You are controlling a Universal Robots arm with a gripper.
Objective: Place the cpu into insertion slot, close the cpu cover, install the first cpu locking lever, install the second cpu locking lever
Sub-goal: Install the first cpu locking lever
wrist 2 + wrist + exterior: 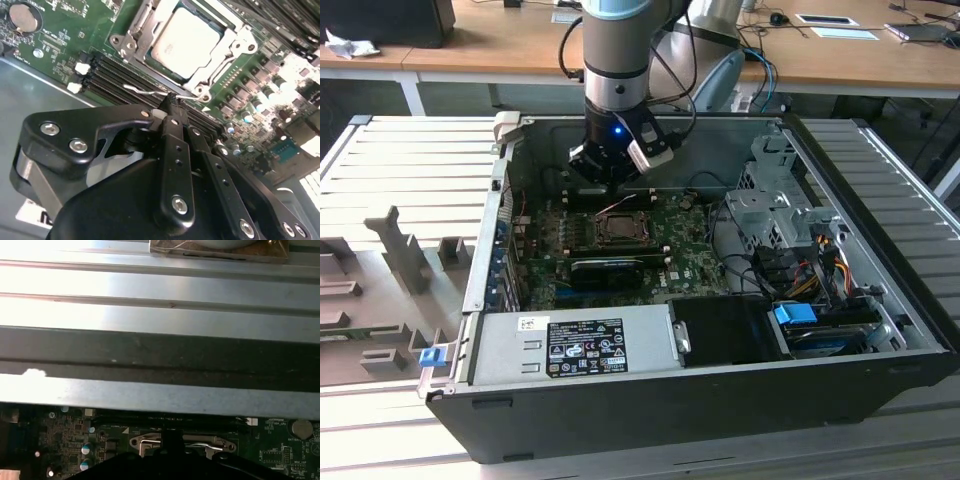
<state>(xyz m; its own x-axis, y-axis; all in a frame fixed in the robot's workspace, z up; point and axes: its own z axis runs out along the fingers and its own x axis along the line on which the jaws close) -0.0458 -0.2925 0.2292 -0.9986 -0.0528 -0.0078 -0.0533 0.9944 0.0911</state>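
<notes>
The cpu [187, 37], a pale silvery square chip, lies flat in its socket on the green motherboard [55, 42]. The cpu cover [236, 44], a metal frame with a square window, lies down around it. A thin wire locking lever [142, 91] runs along the socket's edge, raised a little off the board. My gripper [172, 101] is shut, and its black fingertips meet right at this lever. In the exterior view the gripper [612, 185] hangs just behind the socket [620, 228]. In the first wrist view the socket [200, 442] sits at the gripper's tip [170, 437].
Dark memory slots [117, 72] lie between the gripper and the socket, with a coin battery [24, 15] further off. A black finned card [610, 268], the power supply [570, 345], a drive cage [775, 200] and loose cables [810, 262] crowd the case. The case wall [160, 345] is close behind.
</notes>
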